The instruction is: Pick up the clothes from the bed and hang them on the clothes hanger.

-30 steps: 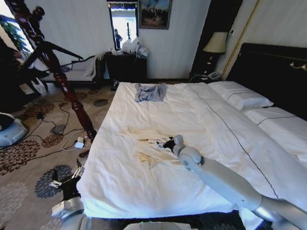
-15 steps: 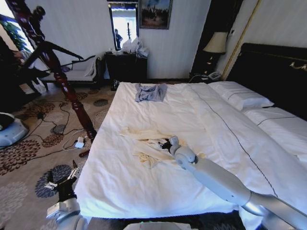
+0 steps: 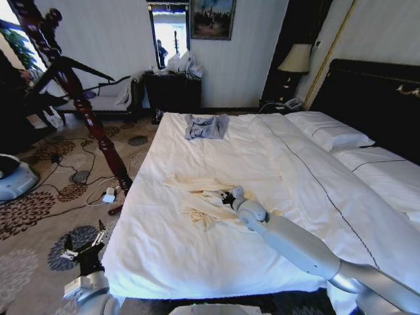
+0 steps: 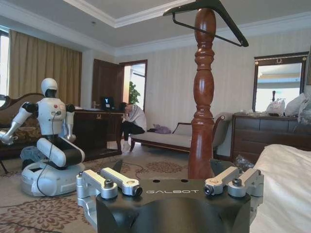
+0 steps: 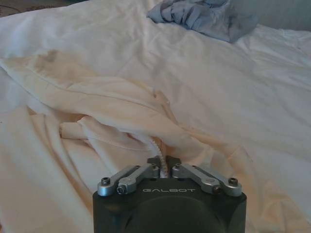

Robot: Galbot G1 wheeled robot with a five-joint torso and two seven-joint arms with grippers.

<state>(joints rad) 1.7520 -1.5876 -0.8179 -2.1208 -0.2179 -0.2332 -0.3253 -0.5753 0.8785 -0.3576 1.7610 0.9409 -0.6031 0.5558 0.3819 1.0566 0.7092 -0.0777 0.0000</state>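
The cream clothes (image 3: 200,197) lie crumpled on the near half of the bed (image 3: 275,164), spread flat over the white duvet toward the edge at the head view's 9 o'clock side. The right gripper (image 3: 229,195) rests on the garment's edge at its 3 o'clock side, its arm reaching in from the 5 o'clock corner of the head view. In the right wrist view the right gripper (image 5: 163,167) is clenched on a bunched fold of the clothes (image 5: 102,111), its fingers drawn close together with a twisted ridge of cream fabric caught between them. A small grey-blue garment (image 3: 205,126) sits farther up the bed toward 12 o'clock, well apart from the clothes.

The left gripper (image 3: 84,244) hangs low beside the bed at the head view's 7 o'clock, over the patterned carpet (image 3: 39,203); in the left wrist view the left gripper (image 4: 170,182) is released, fingers spread apart and empty. The black clothes hanger (image 4: 209,14) sits atop a carved wooden post (image 4: 201,97) at that view's 12 o'clock.
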